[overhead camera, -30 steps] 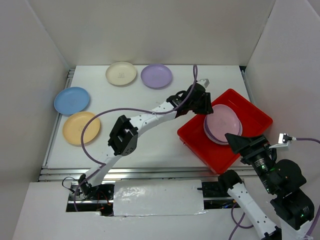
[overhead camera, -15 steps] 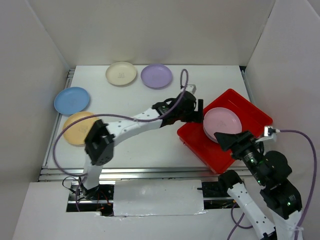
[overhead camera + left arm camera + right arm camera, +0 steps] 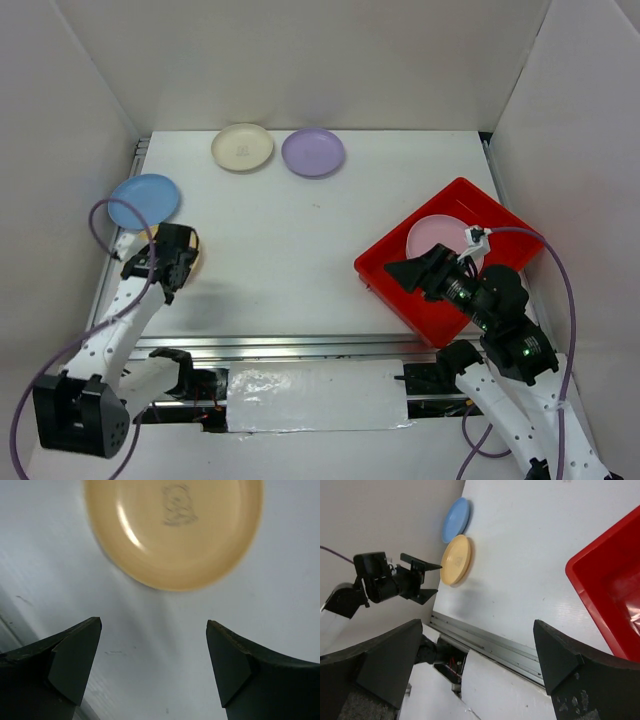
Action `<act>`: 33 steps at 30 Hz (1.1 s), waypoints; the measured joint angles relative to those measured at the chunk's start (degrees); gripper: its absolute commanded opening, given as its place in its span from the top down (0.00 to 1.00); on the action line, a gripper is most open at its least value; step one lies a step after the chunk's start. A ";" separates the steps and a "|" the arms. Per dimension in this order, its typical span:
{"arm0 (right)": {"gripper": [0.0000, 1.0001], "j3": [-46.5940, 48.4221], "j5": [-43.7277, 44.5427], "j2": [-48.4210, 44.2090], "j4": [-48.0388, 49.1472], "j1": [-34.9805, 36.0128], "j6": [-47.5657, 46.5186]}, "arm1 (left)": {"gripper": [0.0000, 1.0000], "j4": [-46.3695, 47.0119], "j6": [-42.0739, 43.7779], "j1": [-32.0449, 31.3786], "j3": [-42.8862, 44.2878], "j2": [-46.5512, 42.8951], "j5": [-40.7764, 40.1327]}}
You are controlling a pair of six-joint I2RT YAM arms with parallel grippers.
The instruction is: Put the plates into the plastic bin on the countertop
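White walls box in the white counter, with a metal rail along its near edge. Far left, the blue plate lies flat by the left wall. Just nearer than it, the left pincer hangs over the yellow-orange plate, fingers spread wide apart and holding nothing. The left wrist view shows the plate flat on the counter, with its near rim ahead of the fingertips. From the top view the arm hides most of that plate. At the back, the cream plate and the purple plate sit side by side, close but not touching. At right is the red plastic bin, turned diagonal to the counter edge. The pink plate lies inside it, toward the far corner. The right pincer is over the bin's near-left part, fingers apart and empty, its wrist camera looking out across the counter at the left arm. Four plates are outside the bin and at least two are in it.
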 measured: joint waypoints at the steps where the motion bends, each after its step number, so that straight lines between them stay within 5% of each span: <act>1: 0.00 -0.20 -0.46 0.00 0.66 0.13 -0.20 | 0.01 -0.98 -0.63 2.29 -2.27 -2.21 -0.11; 7: 0.00 -0.85 -3.13 0.02 1.66 1.36 -1.57 | 0.01 0.57 -1.60 17.40 -6.56 -5.38 0.92; 18: 0.00 -0.85 -3.78 -2.05 1.22 2.08 -2.75 | 0.07 8.59 -4.98 20.55 -6.56 13.40 2.80; 21: 0.00 -0.85 -3.76 -2.21 1.01 2.08 -2.78 | 0.26 10.36 -5.90 20.55 -6.88 15.47 3.32; 22: 0.00 -0.85 -3.76 -2.23 0.96 2.08 -2.78 | 0.49 11.23 -6.01 20.55 -7.39 15.56 3.54; 25: 0.00 -0.83 -3.72 -2.23 0.79 2.08 -2.78 | 0.78 13.64 -6.49 20.52 -9.57 15.56 4.11; 30: 0.00 -0.35 -3.28 -2.32 0.26 2.08 -2.75 | 1.00 18.14 -7.19 20.63 -10.99 13.62 5.25; 33: 0.00 0.15 -2.99 -2.62 0.22 2.12 -2.73 | 1.00 18.36 -7.17 19.21 -11.85 11.41 6.25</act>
